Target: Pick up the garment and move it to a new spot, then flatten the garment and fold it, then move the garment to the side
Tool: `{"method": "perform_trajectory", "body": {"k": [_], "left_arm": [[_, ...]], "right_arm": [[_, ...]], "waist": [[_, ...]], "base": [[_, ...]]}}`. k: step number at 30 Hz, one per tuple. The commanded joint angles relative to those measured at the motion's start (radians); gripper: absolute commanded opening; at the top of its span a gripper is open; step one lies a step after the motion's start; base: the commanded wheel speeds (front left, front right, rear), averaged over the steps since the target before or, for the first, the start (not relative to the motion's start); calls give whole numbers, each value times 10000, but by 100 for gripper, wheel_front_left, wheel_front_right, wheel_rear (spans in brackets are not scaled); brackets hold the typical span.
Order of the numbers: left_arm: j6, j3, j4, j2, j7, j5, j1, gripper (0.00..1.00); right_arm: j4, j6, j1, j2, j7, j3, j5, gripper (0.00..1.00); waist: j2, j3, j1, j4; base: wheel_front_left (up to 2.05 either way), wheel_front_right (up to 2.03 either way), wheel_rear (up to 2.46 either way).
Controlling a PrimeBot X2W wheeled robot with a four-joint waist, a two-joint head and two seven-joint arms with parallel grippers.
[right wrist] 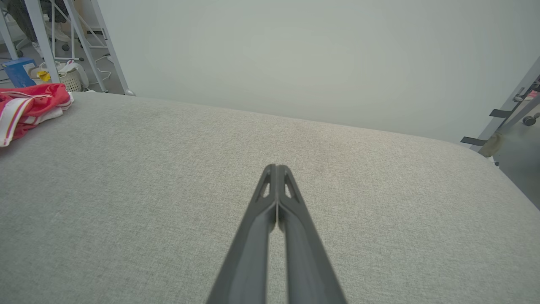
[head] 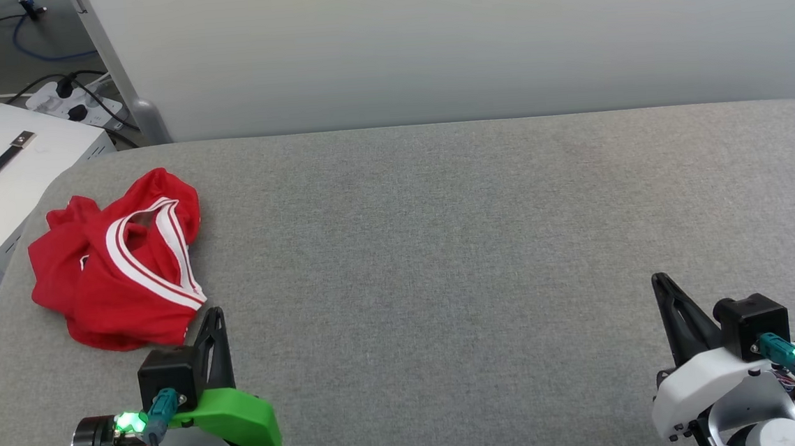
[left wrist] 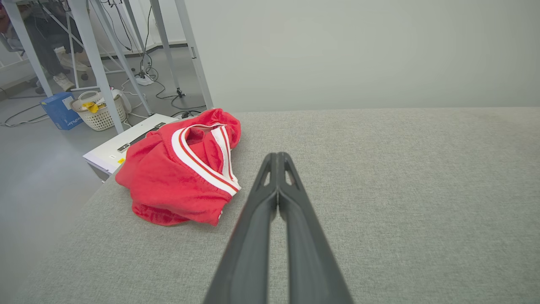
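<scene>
Location: garment [head: 117, 263] crumpled in heap near left edge of grey padded table [head: 455, 247], striped trim on top. Fingers: left gripper [head: 215, 313] just beside heap's near edge, not touching, tips pressed together, empty; right gripper [head: 659, 279] well apart on right, tips likewise together, empty. Handling: judged light, soft, limp; likely to sag and drape when lifted. Hold: raised fold or thicker striped trim looks best; fingers must part first.

A red shirt [head: 94, 286] lies crumpled in a loose heap at the left edge of the grey surface [head: 441, 248], near its far corner, with white-and-red striped trim looping across the top.
</scene>
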Motion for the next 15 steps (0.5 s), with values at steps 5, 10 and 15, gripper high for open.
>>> {"method": "perform_trajectory", "body": {"k": [5,10,15], "left_arm": [[-30,-1,-22,-49,-7,97,-178,0],[-30,-1,-22,-49,-7,97,-178,0],[-30,-1,-22,-49,-7,97,-178,0]], "right_arm": [[-45,-9,-164,-10,26,9,-97,0],[-45,-9,-164,-10,26,9,-97,0],[-45,-9,-164,-10,26,9,-97,0]], "waist": [[36,0,0,0],[36,0,0,0],[36,0,0,0]], "base": [[0,0,0],[0,0,0],[0,0,0]]}}
